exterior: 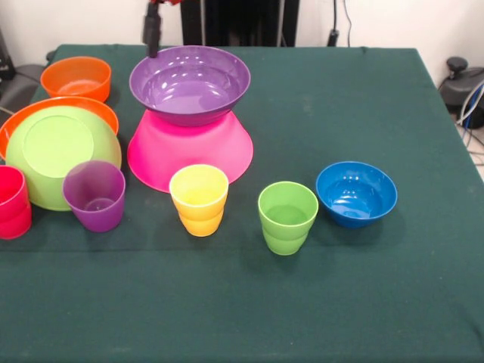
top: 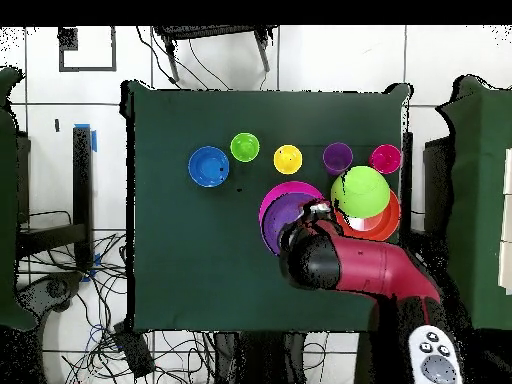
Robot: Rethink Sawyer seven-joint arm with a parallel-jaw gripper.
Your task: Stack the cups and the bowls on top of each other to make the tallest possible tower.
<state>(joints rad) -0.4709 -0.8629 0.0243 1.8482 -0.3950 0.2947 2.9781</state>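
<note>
The tower is an inverted pink bowl (exterior: 189,151) with a purple bowl (exterior: 189,83) upright on it; both show in the overhead view (top: 280,215). The lime green bowl (exterior: 60,151) lies upside down in the large orange bowl (exterior: 23,117), left of the tower. The small orange bowl (exterior: 76,78) stands at the back left and the small blue bowl (exterior: 356,193) at the right. The red (exterior: 11,203), purple (exterior: 94,195), yellow (exterior: 199,199) and green (exterior: 287,217) cups stand in a row in front. My gripper (exterior: 153,32) hangs at the purple bowl's back left rim.
The red arm (top: 350,265) reaches over the table's robot side and hides the small orange bowl in the overhead view. The green tablecloth (exterior: 340,302) covers the table. Cables and table frames lie on the floor around it.
</note>
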